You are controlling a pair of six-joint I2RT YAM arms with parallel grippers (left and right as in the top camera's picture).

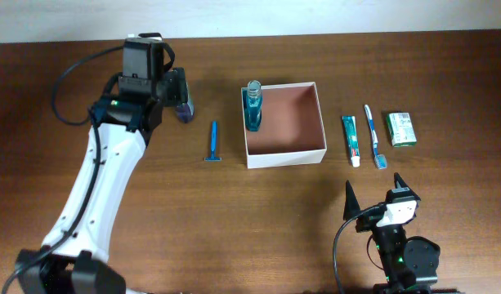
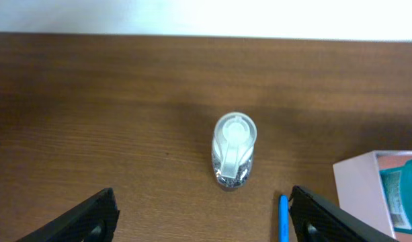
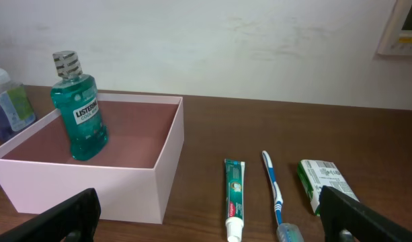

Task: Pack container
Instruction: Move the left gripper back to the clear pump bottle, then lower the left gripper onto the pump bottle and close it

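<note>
The container (image 1: 319, 122) is a square white-walled box with a reddish-brown inside at the table's middle; it also shows in the right wrist view (image 3: 91, 185). A teal mouthwash bottle (image 1: 252, 106) stands upright in its left corner (image 3: 78, 107). My left gripper (image 1: 175, 91) is open and empty, above a purple-blue soap bottle with a white pump top (image 2: 233, 148) that stands on the table left of the container. A blue razor (image 1: 212, 141) lies between them (image 2: 283, 216). My right gripper (image 1: 373, 196) is open and empty near the front edge.
Right of the container lie a green toothpaste tube (image 1: 351, 139), a blue-white toothbrush (image 1: 373, 135) and a small green packet (image 1: 401, 128). They also show in the right wrist view: tube (image 3: 234, 198), brush (image 3: 274, 191), packet (image 3: 321, 178). A white wall runs behind the table.
</note>
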